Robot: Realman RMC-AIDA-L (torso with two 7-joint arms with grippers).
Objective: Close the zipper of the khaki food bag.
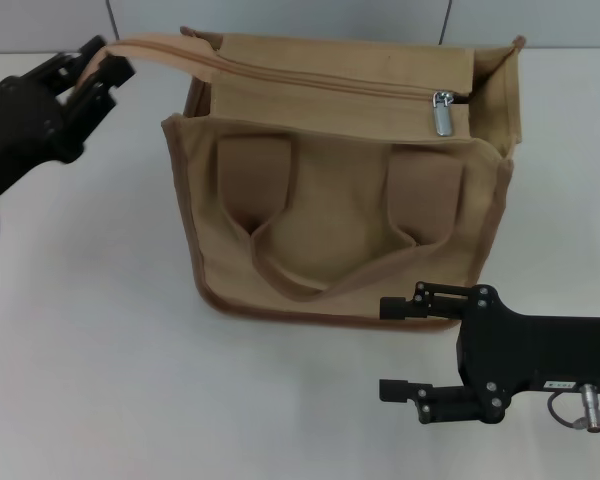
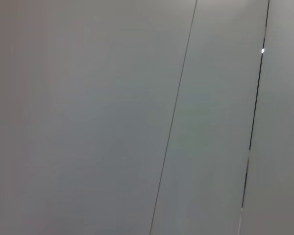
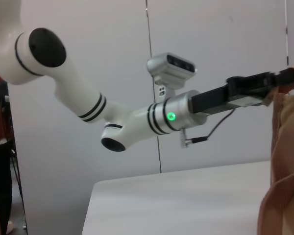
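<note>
The khaki food bag [image 1: 340, 220] stands upright in the middle of the white table, its looped strap handle facing me. The zipper [image 1: 310, 80] runs along its top, and the silver pull tab [image 1: 442, 112] hangs near the right end. My left gripper [image 1: 108, 62] is at the bag's top left corner, opening to let go of the tan fabric tail at the zipper's left end. It also shows in the right wrist view [image 3: 280, 81], next to the bag's edge [image 3: 284, 161]. My right gripper [image 1: 383, 348] is open and empty, low in front of the bag's bottom right corner.
The white table [image 1: 100, 350] stretches to the left and front of the bag. A grey panelled wall [image 2: 137, 117] stands behind and fills the left wrist view. The left arm's white links [image 3: 88, 98] reach in over the table's left side.
</note>
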